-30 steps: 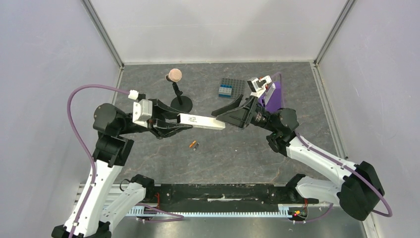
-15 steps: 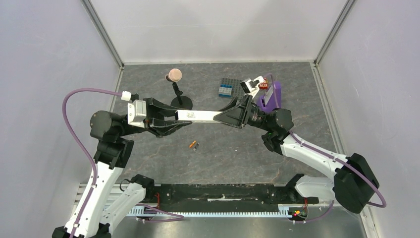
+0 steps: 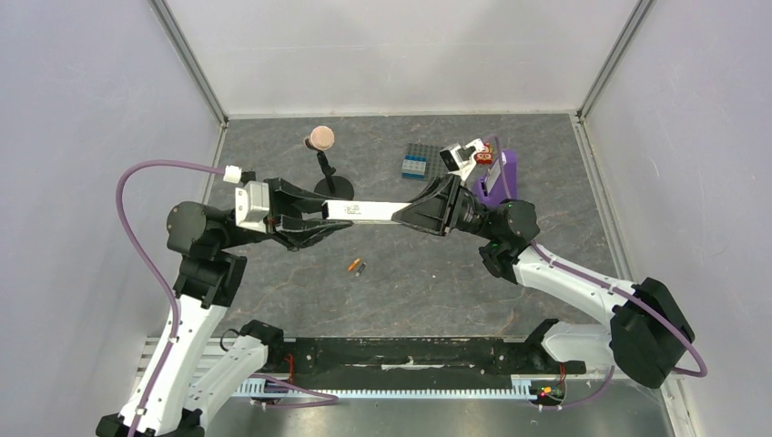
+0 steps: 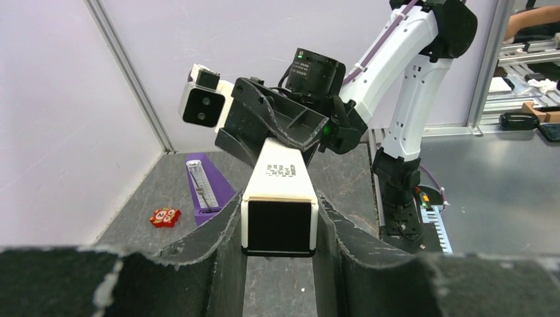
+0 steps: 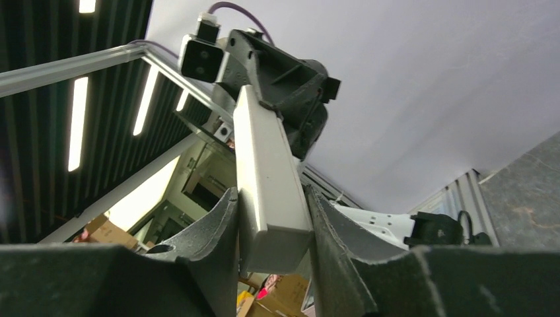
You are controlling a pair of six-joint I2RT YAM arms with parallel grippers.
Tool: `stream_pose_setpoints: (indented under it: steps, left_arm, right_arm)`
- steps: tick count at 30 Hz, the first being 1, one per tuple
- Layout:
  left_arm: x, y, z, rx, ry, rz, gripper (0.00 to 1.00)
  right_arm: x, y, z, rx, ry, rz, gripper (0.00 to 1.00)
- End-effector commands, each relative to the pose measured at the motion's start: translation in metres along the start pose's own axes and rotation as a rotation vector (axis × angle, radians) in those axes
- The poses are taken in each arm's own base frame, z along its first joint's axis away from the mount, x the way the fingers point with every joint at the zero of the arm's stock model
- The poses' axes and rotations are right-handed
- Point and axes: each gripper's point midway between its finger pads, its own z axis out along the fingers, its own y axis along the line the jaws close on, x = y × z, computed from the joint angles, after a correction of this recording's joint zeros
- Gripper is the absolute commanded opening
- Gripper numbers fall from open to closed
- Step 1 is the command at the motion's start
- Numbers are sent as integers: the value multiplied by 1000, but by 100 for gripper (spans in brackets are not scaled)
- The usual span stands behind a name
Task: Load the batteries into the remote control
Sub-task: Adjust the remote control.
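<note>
1. Top view: one slim white rectangular remote control [image 3: 369, 212] is held above mid-counter [image 3: 428, 282], spanning the left end effector [image 3: 330, 217] and the right end effector [image 3: 405, 214]. Two tiny cylindrical batteries [image 3: 356, 266], one orange and one dark, lie together toward the front edge.
2. Left wrist: the black fingers [image 4: 221, 231] clench the remote's dark square end.
3. Right wrist: the fingers [image 5: 221, 224] grasp its other end.

A robotics lab: pale panel walls [image 3: 73, 137], aluminium framing [image 3: 188, 59], ceiling strip lights [image 5: 77, 112].
</note>
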Motion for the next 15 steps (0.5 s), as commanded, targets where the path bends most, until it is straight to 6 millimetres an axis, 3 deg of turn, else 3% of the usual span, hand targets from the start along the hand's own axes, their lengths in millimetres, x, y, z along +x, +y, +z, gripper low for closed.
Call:
stream_pose_setpoints:
  steps: [1,4,7,15]
  left_arm:
    - [-12,-3,0,4,-25,16,2]
    - [-11,-2,0,-1,-15,28,2]
    - [-10,-1,0,-6,-2,29,2]
    - [0,2,1,-1,26,5,2]
  right_arm:
    - [3,5,0,-37,4,-6,29]
    - [4,3,-3,-39,4,-2,24]
    - [5,0,-8,-34,-3,8,26]
    - [-2,-14,-13,31,-24,0,46]
